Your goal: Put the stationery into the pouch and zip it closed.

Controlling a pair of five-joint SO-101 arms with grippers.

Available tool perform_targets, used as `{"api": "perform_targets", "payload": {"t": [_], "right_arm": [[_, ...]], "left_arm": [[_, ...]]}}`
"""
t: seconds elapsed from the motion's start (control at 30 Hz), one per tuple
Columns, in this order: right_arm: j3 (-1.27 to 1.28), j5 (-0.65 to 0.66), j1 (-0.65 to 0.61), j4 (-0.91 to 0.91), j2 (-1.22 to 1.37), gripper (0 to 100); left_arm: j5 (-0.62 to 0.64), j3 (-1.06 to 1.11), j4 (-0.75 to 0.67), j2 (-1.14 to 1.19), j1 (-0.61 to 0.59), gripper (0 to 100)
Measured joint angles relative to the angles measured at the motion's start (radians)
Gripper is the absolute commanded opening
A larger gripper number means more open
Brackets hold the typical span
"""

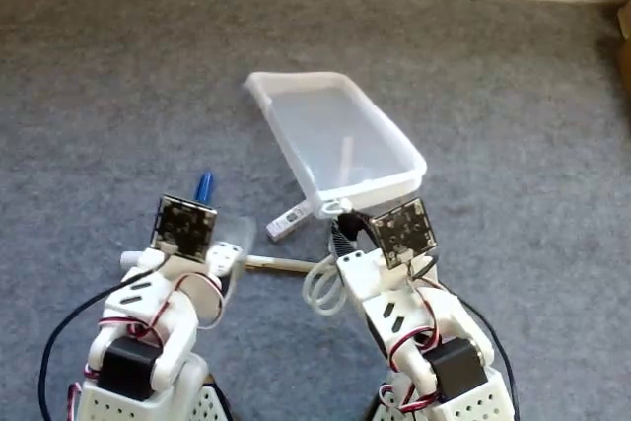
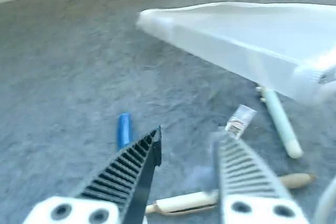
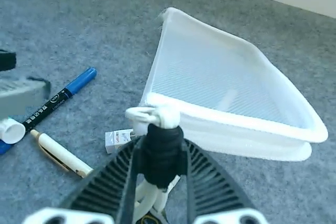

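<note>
White mesh pouch (image 1: 340, 140) lies near the middle of a grey, felt-like table (image 1: 99, 66), its mouth corner nearest the arms. The right gripper (image 3: 157, 148) is clenched on a dark pull cord (image 3: 160, 153) at that corner. The left gripper (image 2: 190, 137) hangs with its jaws spread and empty above loose stationery just beside the pouch: a blue marker (image 2: 123, 129), a cream pen (image 2: 194, 200) and a small white block (image 2: 240, 119), perhaps an eraser.

The pouch looks light and floppy, likely to slide or buckle unless held at the zip end, where it is gripped now. The pens seem stiff, light and apt to roll, so they are best pinched across mid-barrel.
</note>
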Motion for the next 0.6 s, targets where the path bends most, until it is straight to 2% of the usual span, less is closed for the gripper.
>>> {"api": "perform_targets", "payload": {"t": [0.33, 0.6], "right_arm": [[0.000, -0.049, 0.000, 0.000, 0.000, 0.5], [0.000, -0.055, -0.035, -0.002, 0.000, 0.5]], "left_arm": [[0.000, 0.066, -0.175, 0.000, 0.233, 26], [0.000, 0.183, -0.325, 0.000, 0.269, 26]]}}
